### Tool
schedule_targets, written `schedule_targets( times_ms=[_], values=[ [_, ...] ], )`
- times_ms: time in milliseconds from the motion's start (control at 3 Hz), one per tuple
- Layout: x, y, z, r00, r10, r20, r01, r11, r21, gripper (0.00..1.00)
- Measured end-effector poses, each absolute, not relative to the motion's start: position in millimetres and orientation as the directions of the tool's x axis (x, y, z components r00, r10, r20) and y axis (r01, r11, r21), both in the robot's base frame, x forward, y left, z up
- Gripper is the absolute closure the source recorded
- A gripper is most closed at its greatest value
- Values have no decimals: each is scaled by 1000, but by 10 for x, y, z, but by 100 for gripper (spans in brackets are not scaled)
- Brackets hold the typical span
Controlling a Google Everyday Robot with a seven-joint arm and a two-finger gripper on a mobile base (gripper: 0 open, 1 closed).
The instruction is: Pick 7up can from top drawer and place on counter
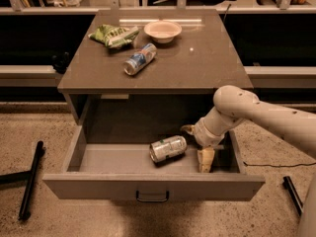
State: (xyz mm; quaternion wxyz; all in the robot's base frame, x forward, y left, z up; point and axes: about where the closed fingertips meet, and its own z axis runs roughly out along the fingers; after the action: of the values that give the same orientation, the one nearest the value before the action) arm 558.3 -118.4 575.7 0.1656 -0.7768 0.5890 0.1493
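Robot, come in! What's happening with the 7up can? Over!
Gripper open, down in drawer, just right of 7up can. Can on its side, not grabbed. Nothing between them. Over.

Light: warm, fairly dim, from overhead.
Glare: pale streak at the far edge of the counter (197, 68) by the bowl (162, 30), and one small bright dot to the right of the bowl.
Shadow: back of the drawer (148, 186) is dark under the counter; the floor (49, 216) is dark below the drawer front.
7up can (168, 148): glints on top, short shadow beneath.
Gripper (196, 144): right side of drawer, fingers spread, pale against the dark recess.
Background: near-black band behind the counter.
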Motion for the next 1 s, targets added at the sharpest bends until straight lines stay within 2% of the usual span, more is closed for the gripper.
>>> schedule_targets(
  times_ms=[1000],
  values=[
    [5567, -825, 5997, 374, -835, -404, -927, -349, -137, 0]
  ],
)
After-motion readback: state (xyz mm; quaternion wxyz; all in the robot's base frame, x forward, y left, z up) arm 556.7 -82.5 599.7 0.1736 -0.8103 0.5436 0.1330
